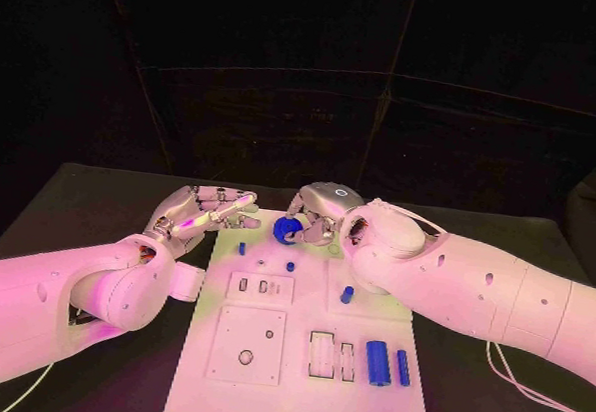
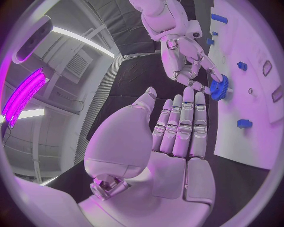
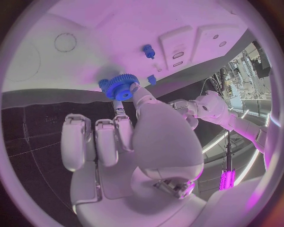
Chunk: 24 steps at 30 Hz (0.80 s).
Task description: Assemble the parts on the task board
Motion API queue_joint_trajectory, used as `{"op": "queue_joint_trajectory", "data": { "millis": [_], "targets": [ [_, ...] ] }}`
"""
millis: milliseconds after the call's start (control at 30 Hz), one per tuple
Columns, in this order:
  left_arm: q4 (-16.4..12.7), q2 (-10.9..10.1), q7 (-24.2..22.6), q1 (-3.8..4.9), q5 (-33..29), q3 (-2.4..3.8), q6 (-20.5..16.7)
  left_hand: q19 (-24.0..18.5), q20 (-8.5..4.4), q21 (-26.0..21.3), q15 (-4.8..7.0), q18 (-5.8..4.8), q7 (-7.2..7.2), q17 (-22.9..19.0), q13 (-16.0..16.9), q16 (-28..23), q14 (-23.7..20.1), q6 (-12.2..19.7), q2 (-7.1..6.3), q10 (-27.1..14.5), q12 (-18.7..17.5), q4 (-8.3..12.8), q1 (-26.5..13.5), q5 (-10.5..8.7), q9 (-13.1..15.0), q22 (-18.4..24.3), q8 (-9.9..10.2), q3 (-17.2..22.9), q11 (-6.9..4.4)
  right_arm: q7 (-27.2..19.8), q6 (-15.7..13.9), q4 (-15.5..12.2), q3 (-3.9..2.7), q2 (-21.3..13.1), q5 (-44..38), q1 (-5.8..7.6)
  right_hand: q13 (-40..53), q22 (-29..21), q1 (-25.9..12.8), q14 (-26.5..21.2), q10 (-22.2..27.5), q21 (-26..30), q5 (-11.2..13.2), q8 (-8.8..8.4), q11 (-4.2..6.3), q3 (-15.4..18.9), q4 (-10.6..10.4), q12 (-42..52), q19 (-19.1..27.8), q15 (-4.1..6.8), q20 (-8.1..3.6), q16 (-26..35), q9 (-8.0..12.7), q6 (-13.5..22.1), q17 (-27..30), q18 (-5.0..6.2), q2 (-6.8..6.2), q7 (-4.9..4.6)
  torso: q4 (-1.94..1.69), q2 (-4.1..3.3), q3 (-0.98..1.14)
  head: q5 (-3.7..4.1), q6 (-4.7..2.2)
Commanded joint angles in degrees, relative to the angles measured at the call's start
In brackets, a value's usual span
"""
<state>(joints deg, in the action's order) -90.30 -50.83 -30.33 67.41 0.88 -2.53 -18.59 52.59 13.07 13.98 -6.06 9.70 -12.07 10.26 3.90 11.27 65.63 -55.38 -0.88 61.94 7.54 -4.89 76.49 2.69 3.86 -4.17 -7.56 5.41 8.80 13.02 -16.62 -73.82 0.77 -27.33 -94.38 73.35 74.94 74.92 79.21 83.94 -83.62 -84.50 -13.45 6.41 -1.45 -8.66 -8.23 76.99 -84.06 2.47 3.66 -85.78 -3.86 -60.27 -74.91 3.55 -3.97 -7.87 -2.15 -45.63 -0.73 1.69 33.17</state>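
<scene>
The right hand (image 1: 329, 213) covers part of the blue gear (image 1: 288, 229) and the task board (image 1: 292, 387)'s far edge. The small blue pegs (image 1: 290, 266) there are too small to identify.

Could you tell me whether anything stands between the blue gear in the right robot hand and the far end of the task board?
Nothing visible does: the right robot hand holds the blue gear just over the task board.

The gear (image 1: 288, 229) sits at the task board's (image 1: 220, 388) far edge (between both hands).
</scene>
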Motion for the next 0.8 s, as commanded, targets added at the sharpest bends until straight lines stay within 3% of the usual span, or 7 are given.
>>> {"op": "queue_joint_trajectory", "data": {
  "millis": [33,233,400,500,633,800],
  "targets": [
    [0.0,0.1,-0.4,0.1,0.3,0.06,0.6,0.3,-0.1,-0.2,-0.08,0.95,0.13,0.1,-0.1,-0.2,0.5,-0.3,0.65,0.3,-0.3,0.4,0.1,0.15,0.0,0.1,0.4,0.0,-0.04,0.3,1.0,0.7,0.04,0.7,-1.1,-0.13,3.6,3.4,-0.7,4.0,0.5,-0.3,0.2,-0.05,-0.14,-0.3,-0.2,-0.2,-0.9,0.13,-0.21,-0.2,-0.1,-1.8,-3.5,-1.11,-0.23,1.29,-0.03,0.01,0.05,-0.13,0.08],
    [0.0,0.0,-0.5,0.11,0.3,0.06,0.5,0.3,-0.11,-0.2,-0.08,0.95,0.13,0.1,-0.1,-0.2,0.5,-0.3,0.68,0.4,-0.3,0.4,0.2,0.14,0.0,0.1,0.4,0.0,-0.04,0.4,1.2,1.2,0.09,1.3,-1.3,-0.38,2.9,3.5,-0.9,4.0,1.0,-0.4,0.2,-0.57,-0.34,-0.5,0.0,-1.2,-1.0,-0.02,-0.1,-0.2,0.0,-1.2,-3.7,-1.13,-0.67,1.04,0.14,0.03,0.06,-0.31,0.21],
    [0.0,0.1,-0.5,0.11,0.3,0.06,0.5,0.3,-0.11,-0.2,-0.08,0.95,0.13,0.1,-0.1,-0.2,0.5,-0.3,0.68,0.4,-0.3,0.4,0.2,0.14,0.0,0.1,0.4,0.0,-0.04,0.5,2.2,1.6,0.11,1.7,-1.4,-0.44,1.3,3.9,-2.2,4.1,2.3,-0.5,1.4,-2.31,-1.11,-0.3,-0.1,-3.4,-1.1,-0.65,0.43,-0.4,0.2,1.5,-4.2,-1.22,-1.8,0.2,0.15,0.04,0.06,-0.33,0.26],
    [0.0,0.1,-0.4,0.12,0.3,0.06,0.5,0.3,-0.11,-0.2,-0.08,0.95,0.13,0.1,-0.1,-0.2,0.5,-0.3,0.68,0.4,-0.3,0.4,0.2,0.14,0.0,0.1,0.4,0.0,-0.04,0.5,3.0,1.9,0.12,1.9,-1.4,-0.46,-1.7,4.3,-5.6,4.3,4.7,-0.7,-0.5,-2.92,-1.96,1.7,-2.0,-7.2,-1.2,-1.44,1.15,-0.9,0.3,5.0,-5.7,-1.31,-3.24,-0.63,0.14,0.01,0.07,-0.32,0.27],
    [0.1,0.1,-0.4,0.12,0.3,0.06,0.5,0.3,-0.11,-0.2,-0.08,0.95,0.13,0.1,-0.1,-0.2,0.5,-0.3,0.68,0.4,-0.3,0.4,0.2,0.14,0.0,0.1,0.4,0.0,-0.04,1.0,3.3,2.3,0.13,2.1,-1.4,-0.47,-3.0,4.4,-7.6,4.3,5.9,-0.7,0.4,-2.9,-2.73,4.3,-4.9,-8.8,-1.2,-2.12,1.87,-1.1,0.2,7.8,-6.2,-1.31,-4.64,-1.43,0.09,0.03,0.09,-0.25,0.34],
    [0.1,0.0,-0.4,0.12,0.3,0.06,0.5,0.3,-0.11,-0.2,-0.08,0.95,0.13,0.1,-0.1,-0.2,0.5,-0.3,0.68,0.4,-0.3,0.4,0.2,0.14,0.0,0.1,0.4,0.0,-0.04,1.2,4.3,2.5,0.13,2.1,-1.4,-0.47,-3.0,4.7,-7.4,4.3,6.1,-0.9,-0.4,-2.69,-3.05,7.2,-8.0,-8.7,-1.2,-2.49,2.32,-1.2,0.0,8.5,-6.5,-1.34,-4.49,-1.72,0.13,0.02,0.08,-0.23,0.36]
  ]
}}
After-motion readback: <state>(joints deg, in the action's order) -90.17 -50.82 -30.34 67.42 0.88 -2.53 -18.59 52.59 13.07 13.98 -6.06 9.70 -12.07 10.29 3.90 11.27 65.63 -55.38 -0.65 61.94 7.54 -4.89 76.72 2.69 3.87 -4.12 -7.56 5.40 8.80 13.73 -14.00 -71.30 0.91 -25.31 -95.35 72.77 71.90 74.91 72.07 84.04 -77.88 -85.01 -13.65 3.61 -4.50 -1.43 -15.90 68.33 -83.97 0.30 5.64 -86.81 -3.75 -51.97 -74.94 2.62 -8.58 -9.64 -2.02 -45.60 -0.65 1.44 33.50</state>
